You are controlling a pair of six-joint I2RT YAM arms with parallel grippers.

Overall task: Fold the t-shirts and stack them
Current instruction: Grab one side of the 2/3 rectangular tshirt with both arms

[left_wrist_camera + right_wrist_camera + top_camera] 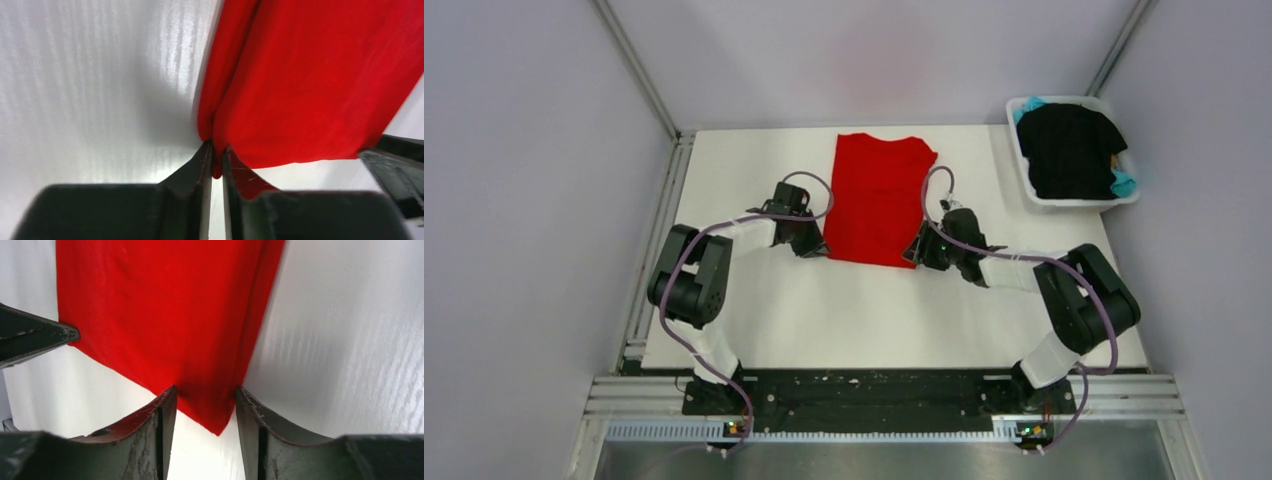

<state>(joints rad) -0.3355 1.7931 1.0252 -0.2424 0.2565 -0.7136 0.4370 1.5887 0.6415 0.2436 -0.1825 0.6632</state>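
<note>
Bright red soft cloth t-shirt (879,200) (310,85) (160,315): lies flat at the far middle of the white table top (824,310), folded into a long narrow panel with the sleeves tucked in. Runs lengthwise from the near side toward the far edge, with the near end leaning slightly to the left and the far end a little wider. Cannot tell which end is the neck. Looks plain and fairly smooth, no print, with a doubled fold along the long side in each wrist view.

Left black two-finger gripper (812,245) (216,150): sits at the near left corner of the red t-shirt, jaws pressed almost together and pinching that corner of cloth.

Right black two-finger gripper (921,250) (205,390): sits at the near right corner, jaws apart, one finger on each side of the corner tip. Straddles the cloth without pinching it.

White plastic tub (1074,203): stands at the far right corner of the table, well apart from the red t-shirt. Holds a crumpled black t-shirt (1069,150) on top, with bits of a teal t-shirt (1124,184) peeking out beneath it at the tub's far left and near right.
</note>
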